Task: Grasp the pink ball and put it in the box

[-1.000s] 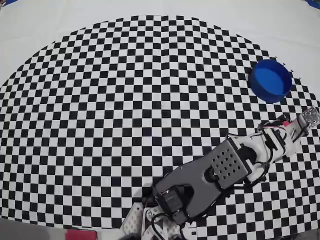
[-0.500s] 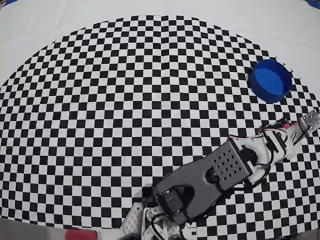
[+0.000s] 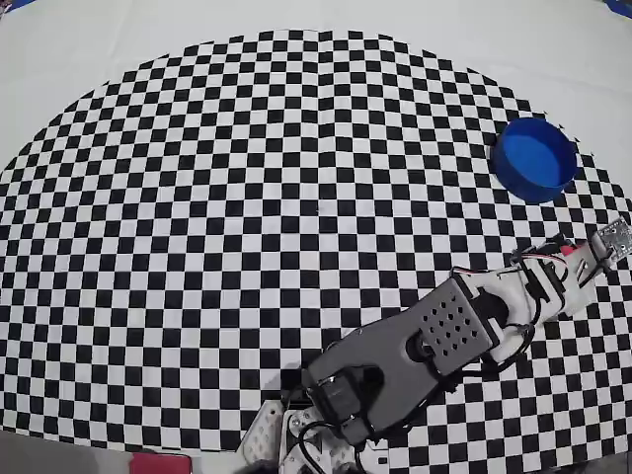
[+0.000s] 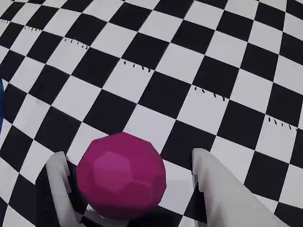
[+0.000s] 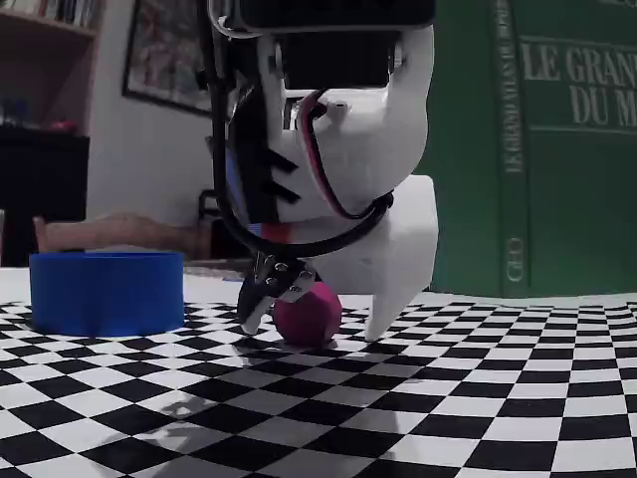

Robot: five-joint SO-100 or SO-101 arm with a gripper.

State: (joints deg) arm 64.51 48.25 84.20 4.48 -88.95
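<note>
pink ball (image 4: 120,176) sits between the wide-open jaws — touching the left one.

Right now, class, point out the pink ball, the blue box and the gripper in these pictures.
Ball (image 4: 120,176): wrist view, middle of its faceted front.
Box (image 3: 534,158): overhead view, on its blue inner floor.
Gripper (image 5: 311,317): fixed view, midway between the fingertips, jaws open around the ball.

White and grey arm with dark cabling

From overhead, a grey upper link (image 3: 400,348) bears a grid of small round holes; white housings follow, looped with black cables. Pink-red trim (image 5: 315,159) shows beside the wiring in the fixed view. The end effector (image 4: 128,165) has pale, smooth white fingers (image 4: 222,194), one with small metal screws.
</note>
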